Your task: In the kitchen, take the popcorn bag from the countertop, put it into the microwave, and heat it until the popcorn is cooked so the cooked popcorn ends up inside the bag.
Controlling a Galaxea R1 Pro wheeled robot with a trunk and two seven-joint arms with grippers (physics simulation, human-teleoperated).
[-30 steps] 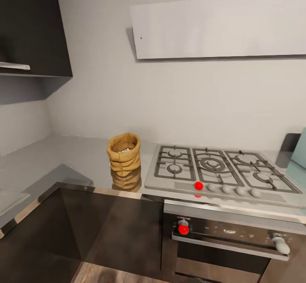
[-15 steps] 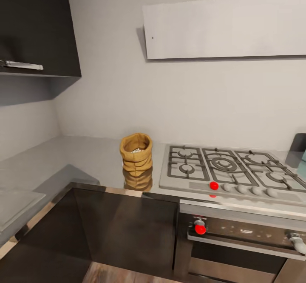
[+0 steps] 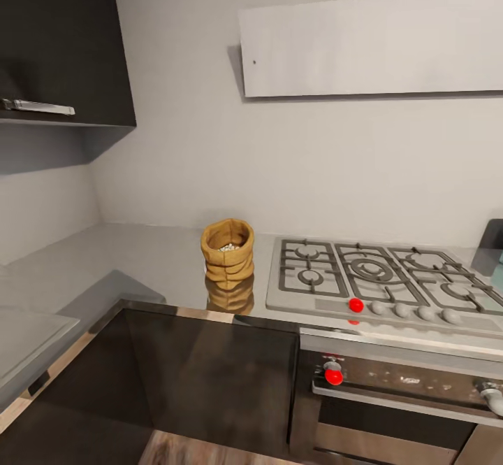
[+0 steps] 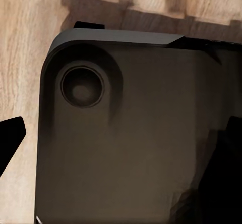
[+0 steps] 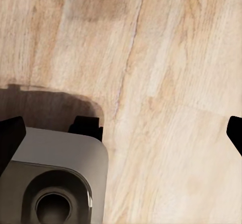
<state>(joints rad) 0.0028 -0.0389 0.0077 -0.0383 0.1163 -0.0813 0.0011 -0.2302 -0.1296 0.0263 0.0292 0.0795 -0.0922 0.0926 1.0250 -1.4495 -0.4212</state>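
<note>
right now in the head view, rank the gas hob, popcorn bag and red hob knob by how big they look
1. gas hob, largest by far
2. popcorn bag
3. red hob knob, smallest

All sit at similar depth on the countertop, so the order is safe.

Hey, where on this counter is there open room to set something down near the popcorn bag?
The widest bare stretch of countertop lies left of the popcorn bag, running to the corner under the dark wall cabinet. A narrower strip runs behind the bag along the wall. Right of it is crowded: the gas hob sits close beside.
</note>
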